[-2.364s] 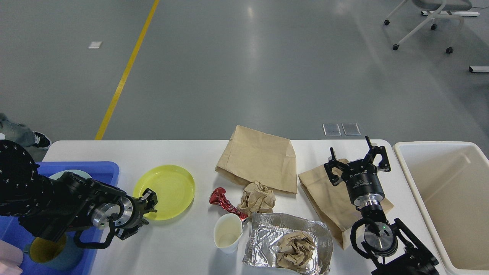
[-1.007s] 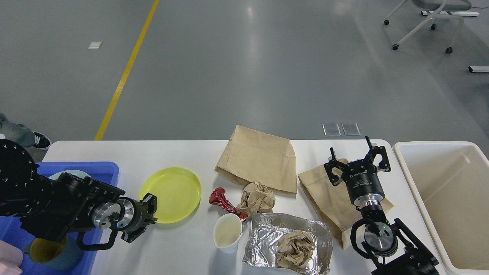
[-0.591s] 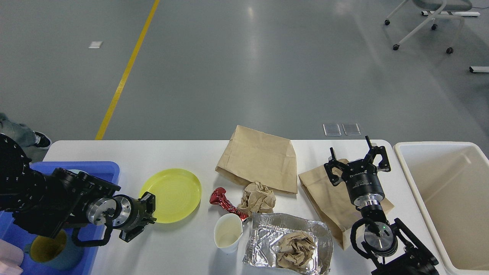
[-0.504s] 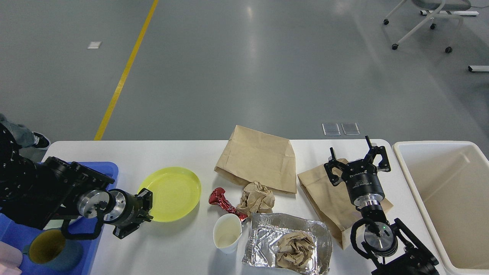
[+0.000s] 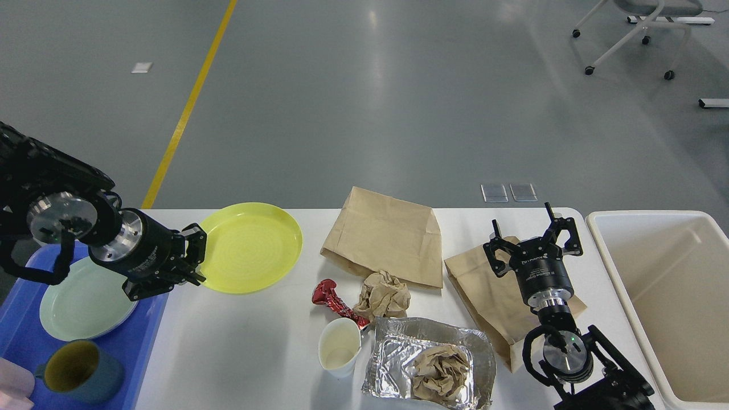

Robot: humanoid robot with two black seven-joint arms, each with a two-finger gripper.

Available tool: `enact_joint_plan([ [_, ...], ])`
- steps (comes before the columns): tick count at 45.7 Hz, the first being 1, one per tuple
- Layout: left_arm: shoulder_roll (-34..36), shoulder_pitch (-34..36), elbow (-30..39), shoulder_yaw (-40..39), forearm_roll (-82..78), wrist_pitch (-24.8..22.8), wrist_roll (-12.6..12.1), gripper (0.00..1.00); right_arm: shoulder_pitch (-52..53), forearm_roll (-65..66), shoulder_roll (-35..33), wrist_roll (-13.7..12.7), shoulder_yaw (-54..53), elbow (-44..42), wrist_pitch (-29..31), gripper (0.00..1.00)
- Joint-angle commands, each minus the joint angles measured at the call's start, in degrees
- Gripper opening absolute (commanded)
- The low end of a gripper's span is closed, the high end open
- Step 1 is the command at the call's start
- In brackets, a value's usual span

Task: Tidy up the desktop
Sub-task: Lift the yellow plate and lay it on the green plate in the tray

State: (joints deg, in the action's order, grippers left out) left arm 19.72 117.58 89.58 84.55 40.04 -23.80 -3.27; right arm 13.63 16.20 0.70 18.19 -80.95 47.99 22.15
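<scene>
The white desktop (image 5: 239,353) carries litter and dishes. My left gripper (image 5: 196,256) is shut on the left rim of a yellow plate (image 5: 250,247), which hangs lifted above the desktop's left part, beside the blue tray (image 5: 145,336). My right gripper (image 5: 535,236) stands open over a brown paper bag (image 5: 490,296) at the right, holding nothing. A bigger brown bag (image 5: 387,236) lies at the back centre. In front lie a crumpled paper ball (image 5: 384,296), a red wrapper (image 5: 333,299), a white paper cup (image 5: 340,353) and a foil tray (image 5: 393,350) with crumpled paper (image 5: 441,373) in it.
The blue tray holds a pale green plate (image 5: 85,302) and a teal cup (image 5: 80,370) with a yellow inside. A cream bin (image 5: 672,296) stands past the desktop's right end. Grey floor lies beyond the far edge.
My left gripper closed on the yellow plate's rim and lifted it up and back off the desktop. The left arm rose, uncovering the green plate in the tray. The right arm stayed still.
</scene>
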Motion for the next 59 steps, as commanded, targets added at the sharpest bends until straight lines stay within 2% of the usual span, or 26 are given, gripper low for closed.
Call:
enact_joint_plan([
  [1,-0.2,8.1,3.3,2.7,-2.2,-4.8,0.0,0.00,0.0,0.0,0.0,0.0,0.0,0.0,0.0,1.00],
  [8,-0.4,14.9,4.9,5.2,-4.3,-9.9,0.0,0.00,0.0,0.1,0.0,0.0,0.0,0.0,0.0,1.00],
  [12,-0.6,18.1,5.6,6.2,-5.2,-11.3,-0.1,0.00,0.0,0.1,0.0,0.0,0.0,0.0,0.0,1.00],
  [19,-0.7,17.9,5.1,8.0,-6.6,-11.4,0.2,0.00,0.0,0.1,0.0,0.0,0.0,0.0,0.0,1.00],
  [24,0.3,15.7,3.2,11.4,-6.8,-10.8,1.2,0.00,0.0,0.0,0.0,0.0,0.0,0.0,0.0,1.00],
  [31,6.1,5.0,-7.2,14.7,-6.9,-11.7,2.6,0.00,0.0,0.0,0.0,0.0,0.0,0.1,0.0,1.00],
  [39,15.9,-9.1,-21.4,12.0,-9.0,-11.9,2.7,0.00,0.0,0.1,0.0,0.0,0.0,0.1,0.0,1.00],
  [45,21.5,-21.0,-32.0,6.3,-10.1,-11.8,2.0,0.00,0.0,0.0,0.0,0.0,0.0,0.0,0.0,1.00],
  [51,23.3,-33.9,-42.7,-1.7,-11.0,-11.6,1.3,0.00,0.0,0.1,0.0,0.0,0.0,0.0,0.0,1.00],
  [58,24.4,-46.6,-52.1,-10.6,-11.0,-10.7,-1.0,0.00,0.0,0.0,0.0,0.0,0.0,0.0,0.0,1.00],
  [59,24.1,-50.1,-54.9,-13.3,-11.1,-10.6,-1.5,0.00,-0.1,0.1,0.0,0.0,0.0,0.0,0.0,1.00],
])
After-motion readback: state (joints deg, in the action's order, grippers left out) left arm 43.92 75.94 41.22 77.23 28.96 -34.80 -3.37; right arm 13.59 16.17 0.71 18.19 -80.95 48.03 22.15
